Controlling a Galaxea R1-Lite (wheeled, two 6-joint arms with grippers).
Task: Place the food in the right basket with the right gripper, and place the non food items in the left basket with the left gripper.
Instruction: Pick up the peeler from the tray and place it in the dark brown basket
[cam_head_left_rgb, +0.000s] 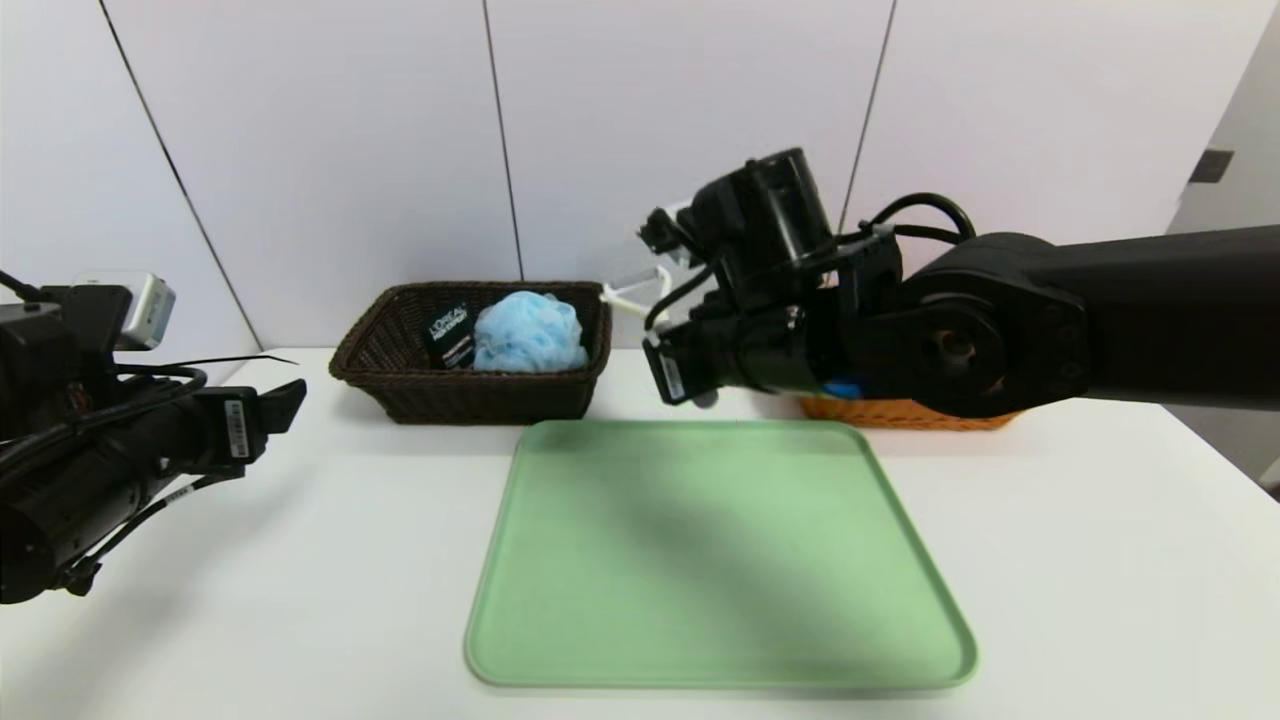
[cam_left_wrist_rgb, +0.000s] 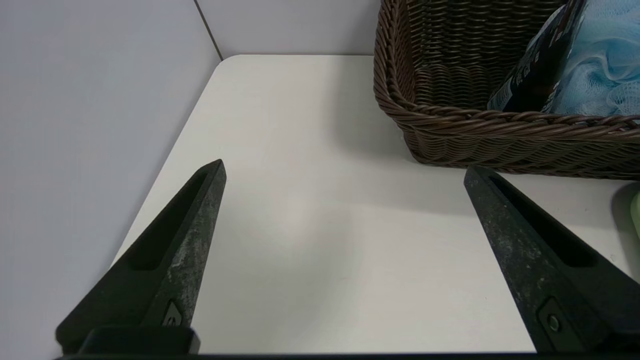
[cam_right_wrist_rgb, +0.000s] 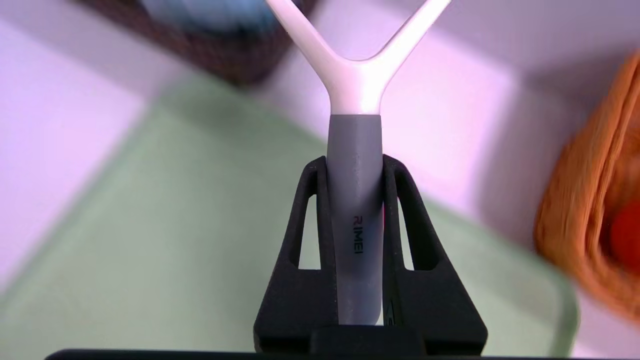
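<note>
Two baskets are seen along the far edge of the white table (cam_head_left_rgb: 1100, 560), with a green tray (cam_head_left_rgb: 715, 560) lying flat nearer the front edge, between them and the robot. The left basket (cam_head_left_rgb: 470, 385), dark brown wicker, stands toward the far left corner; inside it a black tube (cam_head_left_rgb: 450, 335) with white lettering is propped against a light-blue mesh pouf (cam_head_left_rgb: 530, 332). In the left wrist view the same basket (cam_left_wrist_rgb: 500, 130) is seen close by, the tube (cam_left_wrist_rgb: 537, 70) leaning upright beside the pouf (cam_left_wrist_rgb: 600, 65).

The right basket (cam_head_left_rgb: 900, 413), orange-tan wicker, is mostly hidden behind the right arm in the head view; only a strip of its front wall is shown. In the right wrist view its rim (cam_right_wrist_rgb: 585, 200) appears blurred, with something red-orange (cam_right_wrist_rgb: 627, 235) inside that cannot be identified with certainty.

The right gripper (cam_right_wrist_rgb: 356, 165) is held in the air above the far edge of the tray, between the two baskets, its jaws clenched on the grey handle of the peeler (cam_right_wrist_rgb: 355, 210). The white forked head of the peeler (cam_head_left_rgb: 628, 296) is pointed toward the right end of the dark basket, just beside its rim.

The left gripper (cam_left_wrist_rgb: 345, 180) is kept over the left part of the table, near the left edge and short of the dark basket, with its jaws spread wide and nothing between them; the bare tabletop (cam_left_wrist_rgb: 310, 225) is seen between its fingers (cam_left_wrist_rgb: 190, 235).
</note>
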